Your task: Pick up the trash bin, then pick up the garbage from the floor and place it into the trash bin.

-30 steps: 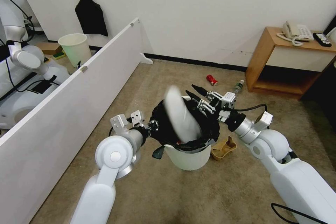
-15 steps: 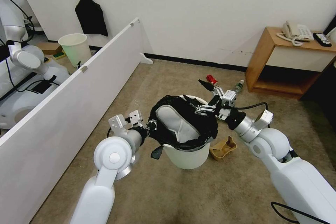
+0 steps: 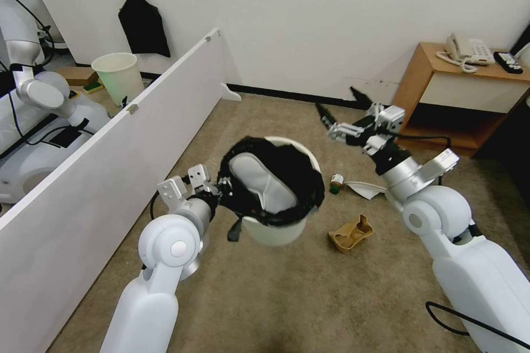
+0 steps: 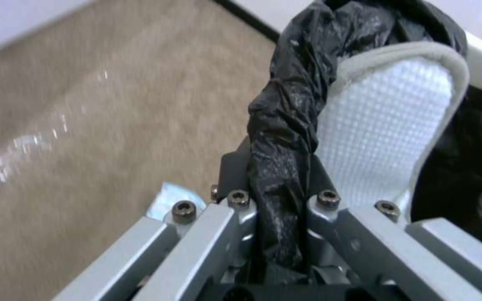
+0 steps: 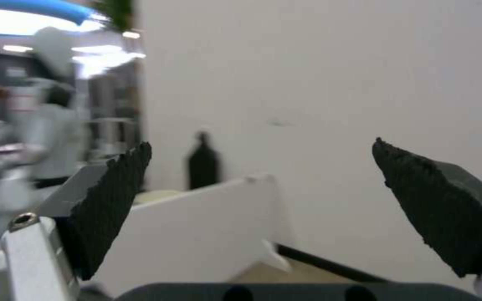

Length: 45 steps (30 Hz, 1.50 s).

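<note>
My left gripper (image 3: 223,187) clamps the bag-covered rim of the bin (image 3: 274,231) and holds it clear of the carpet (image 3: 309,298), in front of my torso and beside the white partition (image 3: 110,160). In the left wrist view the crinkled black bag (image 4: 280,138) is pinched between my closed jaws, with a white slipper (image 4: 380,125) lying just inside the rim. From the head view the slipper (image 3: 259,185) lies sole-down in the bin's mouth. My right gripper (image 3: 345,107) hangs raised in the air near the wooden table (image 3: 441,94), its jaws spread wide and gripping nothing; the right wrist view shows both black pads (image 5: 107,205) far apart against the wall. On the carpet lie a small bottle (image 3: 335,182), a flat white item (image 3: 364,187) just beside it, and a brown cardboard cup holder (image 3: 349,234) nearer to me.
</note>
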Tool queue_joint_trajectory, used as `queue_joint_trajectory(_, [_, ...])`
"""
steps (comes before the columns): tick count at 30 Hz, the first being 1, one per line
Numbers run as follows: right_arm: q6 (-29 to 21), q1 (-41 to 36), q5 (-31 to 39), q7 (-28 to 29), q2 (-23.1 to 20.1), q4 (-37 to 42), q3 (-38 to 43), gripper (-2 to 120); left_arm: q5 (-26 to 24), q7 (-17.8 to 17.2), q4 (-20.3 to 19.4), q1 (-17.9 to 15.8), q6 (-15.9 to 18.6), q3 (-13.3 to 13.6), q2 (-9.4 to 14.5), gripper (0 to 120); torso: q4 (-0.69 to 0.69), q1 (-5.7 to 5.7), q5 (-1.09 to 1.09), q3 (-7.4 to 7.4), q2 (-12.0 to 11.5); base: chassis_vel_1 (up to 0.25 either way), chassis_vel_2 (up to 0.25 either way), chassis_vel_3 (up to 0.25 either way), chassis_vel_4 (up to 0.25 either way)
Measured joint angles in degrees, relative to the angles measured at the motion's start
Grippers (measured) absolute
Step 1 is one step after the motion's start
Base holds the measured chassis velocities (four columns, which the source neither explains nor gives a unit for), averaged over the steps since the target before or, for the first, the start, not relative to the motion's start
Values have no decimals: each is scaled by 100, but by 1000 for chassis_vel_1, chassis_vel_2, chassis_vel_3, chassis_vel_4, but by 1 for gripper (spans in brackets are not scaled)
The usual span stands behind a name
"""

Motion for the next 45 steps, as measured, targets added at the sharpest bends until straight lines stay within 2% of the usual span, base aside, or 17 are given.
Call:
queue_joint_trajectory(2, [-489,-64,82,780,22,90,78,100,563,404,8,22,-184,-66,19,4,2,0,0,0,0,0,0,0,0])
queue_joint_trajectory(5, [-696,-97,99,1095,31,110,99,100,783,563,12,33,-271,-82,27,4,2,0,0,0,0,0,0,0,0])
queue_joint_trajectory(8, [-1164,-165,165,1950,95,148,98,100,1627,1105,62,75,-745,-105,57,4,0,0,0,0,0,0,0,0,0])
queue_joint_trajectory(9, [-1164,-165,165,1950,95,148,98,100,1627,1105,62,75,-745,-105,57,4,0,0,0,0,0,0,0,0,0])
queue_joint_trajectory(11, [-1357,-182,104,2262,169,133,93,100,1957,1363,94,97,-1053,-108,64,4,2,-1,0,0,0,0,0,0,0])
queue_joint_trajectory(12, [-1357,-182,104,2262,169,133,93,100,1957,1363,94,97,-1053,-108,64,4,2,-1,0,0,0,0,0,0,0])
queue_joint_trajectory(14, [-1455,-195,-56,2458,224,67,94,100,2127,1583,131,103,-1409,-105,64,4,1,0,0,0,0,0,0,0,0])
queue_joint_trajectory(17, [-1457,-198,-106,2492,239,44,94,100,2188,1664,155,99,-1554,-106,64,4,0,0,0,0,0,0,0,0,0])
queue_joint_trajectory(19, [-1459,-217,-183,2495,257,21,98,100,2288,1879,183,94,-1780,-145,64,4,1,0,0,0,0,0,0,0,0])
queue_joint_trajectory(27, [-1459,-246,-258,2397,335,17,84,100,2268,1941,183,89,-1846,-167,80,4,1,0,0,0,0,0,0,0,0])
queue_joint_trajectory(45, [-1424,-253,-267,2257,367,-17,62,100,2078,1804,168,91,-1752,-178,70,4,1,0,0,0,0,0,0,0,0])
